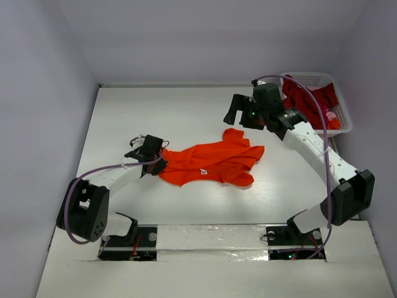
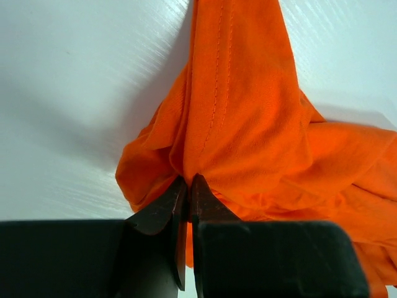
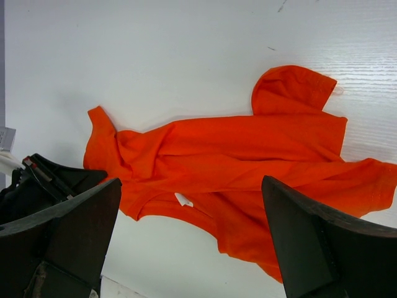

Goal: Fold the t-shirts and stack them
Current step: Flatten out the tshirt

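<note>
Pinching the left end of the orange t-shirt (image 1: 214,162), the left gripper (image 1: 158,165) is sitting low on the white table (image 1: 155,112). Its jaws are pressed together on a gathered bunch of cloth. In the left wrist view, the fabric is puckering into folds around the dark fingertips (image 2: 205,198), and a stitched hem is running away from them toward the far side. That suggests the grip is on an edge or corner rather than the middle of the garment. Such a hold is probably meant to let the arm drag or lift that end so the shirt can be spread out.

The orange t-shirt is lying crumpled in the middle of the table, stretched left to right, with one sleeve poking toward the far side and a small white label (image 3: 183,200) showing near its near edge. It is not flat yet, so folding looks to be only starting.

The right gripper (image 1: 240,118) is hovering above the table beyond the shirt's far right end, with its jaws spread wide and nothing between them. Its wrist camera is looking down across the whole garment. It seems to be waiting for a spot to take on the right side, most likely the opposite corner or sleeve.

The darker red t-shirts (image 1: 307,99) are heaped in the white basket (image 1: 316,77) at the far right, well apart from the work, apparently waiting their turn.
</note>
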### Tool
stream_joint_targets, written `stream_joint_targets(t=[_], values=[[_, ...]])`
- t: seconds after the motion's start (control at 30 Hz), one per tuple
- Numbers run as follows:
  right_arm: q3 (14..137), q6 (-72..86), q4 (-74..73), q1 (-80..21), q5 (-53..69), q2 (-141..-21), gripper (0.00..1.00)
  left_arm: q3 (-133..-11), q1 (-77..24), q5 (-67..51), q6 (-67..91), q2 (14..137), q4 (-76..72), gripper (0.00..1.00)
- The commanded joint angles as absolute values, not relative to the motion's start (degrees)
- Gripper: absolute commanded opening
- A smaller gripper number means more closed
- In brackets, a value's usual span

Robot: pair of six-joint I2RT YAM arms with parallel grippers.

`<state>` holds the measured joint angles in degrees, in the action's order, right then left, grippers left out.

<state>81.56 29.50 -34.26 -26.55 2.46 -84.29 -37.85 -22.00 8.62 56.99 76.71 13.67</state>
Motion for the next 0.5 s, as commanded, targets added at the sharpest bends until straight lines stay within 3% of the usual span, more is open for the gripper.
stream_joint_targets(t=[0.0, 0.47], values=[[81.4, 29.7, -31.7, -26.1, 2.6, -82.4, 1.00, -40.3, -21.7, 9.0, 57.1, 75.2, 16.3, 0.00], [77.0, 33.7, -34.0, -18.7, -6.0, -82.7, 1.00, -57.8, -20.7, 10.3, 54.4, 67.9, 30.2, 0.00]])
